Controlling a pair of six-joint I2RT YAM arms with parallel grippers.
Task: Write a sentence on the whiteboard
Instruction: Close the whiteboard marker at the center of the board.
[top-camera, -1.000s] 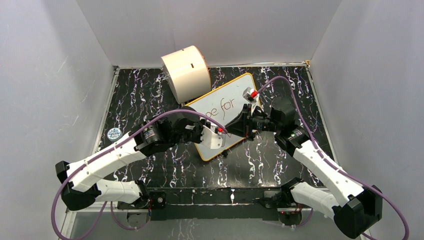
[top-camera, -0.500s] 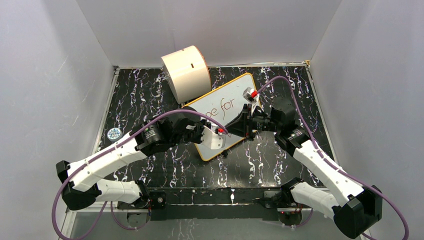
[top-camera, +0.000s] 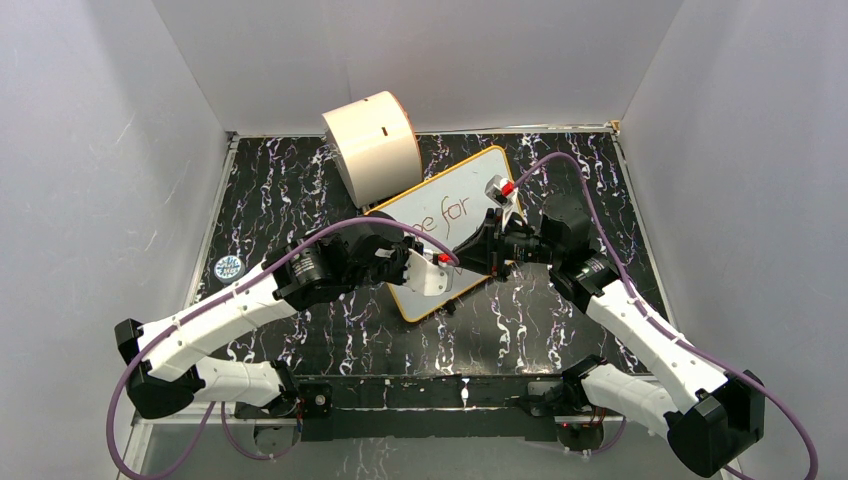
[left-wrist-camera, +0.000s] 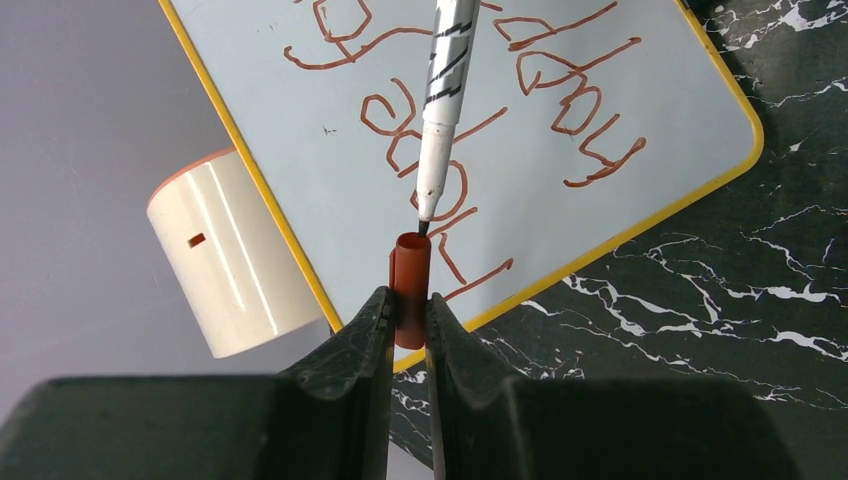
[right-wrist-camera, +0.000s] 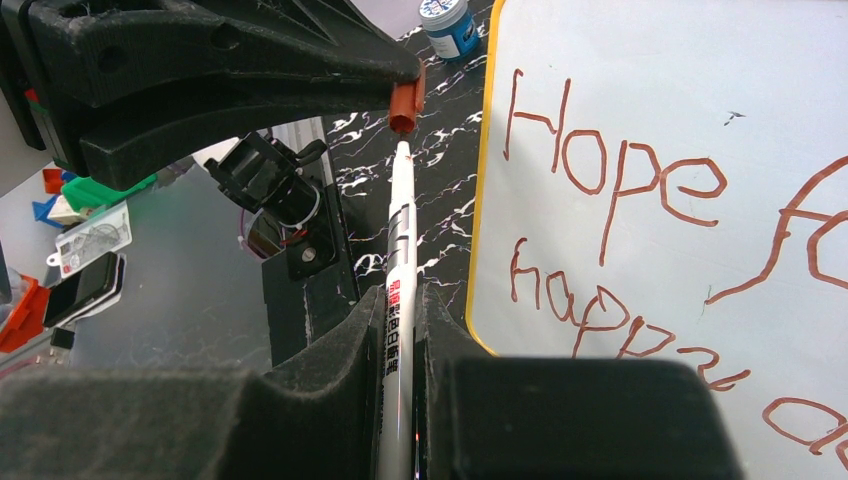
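Note:
The whiteboard (top-camera: 470, 190) lies tilted on the dark marbled table, with an orange-yellow rim. The sentence (right-wrist-camera: 610, 170) in red-brown reads "Hope for" over "happy days" and also runs across the whiteboard (left-wrist-camera: 330, 150) in the left wrist view. My left gripper (left-wrist-camera: 408, 305) is shut on a red-brown marker cap (left-wrist-camera: 410, 275), its mouth facing the pen. My right gripper (right-wrist-camera: 400, 300) is shut on a white marker (right-wrist-camera: 398, 250). The marker (left-wrist-camera: 440, 110) has its tip right at the cap's opening. Both grippers, left (top-camera: 425, 268) and right (top-camera: 470, 250), meet over the board's middle.
A cream cylinder drum (top-camera: 372, 147) stands at the board's far left corner. My right arm's grey and red camera mount is above the board's right side. A blue-lidded jar (right-wrist-camera: 448, 22) sits on the table left of the board. Grey walls enclose the table.
My left arm has edged slightly right, bringing the cap a touch closer to the marker tip. The right arm has hardly moved.

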